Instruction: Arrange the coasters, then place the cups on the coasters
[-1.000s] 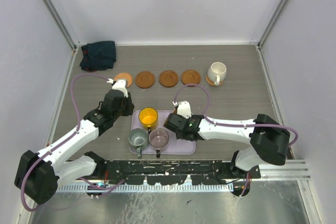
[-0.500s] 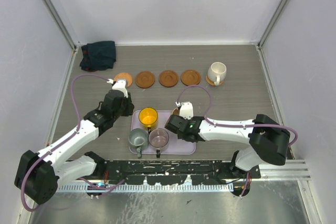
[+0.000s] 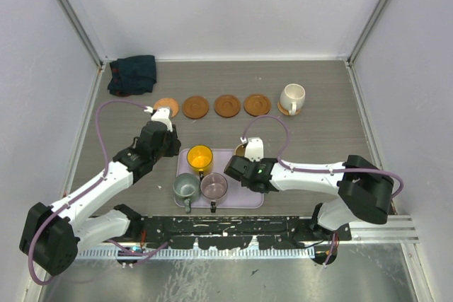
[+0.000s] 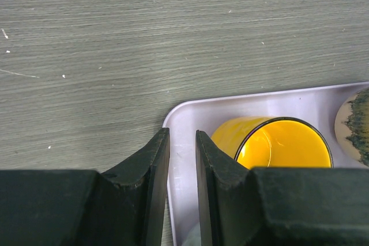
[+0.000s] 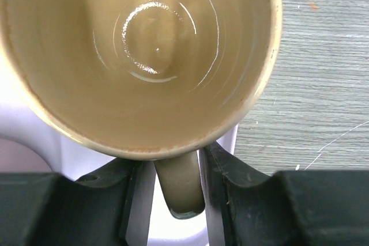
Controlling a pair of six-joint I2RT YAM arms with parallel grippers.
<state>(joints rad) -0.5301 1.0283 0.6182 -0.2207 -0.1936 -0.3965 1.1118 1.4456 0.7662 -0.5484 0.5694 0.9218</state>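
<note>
Four bare coasters lie in a row at the back: an orange-tan one (image 3: pixel 165 107), then dark brown ones (image 3: pixel 195 107), (image 3: pixel 227 105), (image 3: pixel 257 104). A cream-white cup (image 3: pixel 292 95) stands on a fifth coaster (image 3: pixel 282 110). On the lilac tray (image 3: pixel 244 201) are the yellow cup (image 3: pixel 200 157), the grey-green cup (image 3: pixel 186 186) and the purplish cup (image 3: pixel 214 185). My right gripper (image 5: pixel 179 182) is part open around the handle of the tan cup (image 5: pixel 138 56) at the tray's far right corner. My left gripper (image 4: pixel 183 142) hangs over the tray's left edge (image 4: pixel 190 113), narrowly open and empty, beside the yellow cup (image 4: pixel 271 142).
A dark folded cloth (image 3: pixel 132 74) lies in the back left corner. Walls close the table in on three sides. My right arm (image 3: pixel 318 175) stretches across the tray's right end.
My right gripper has moved in on the tan cup's handle and shifted slightly right. The left arm has not moved.
</note>
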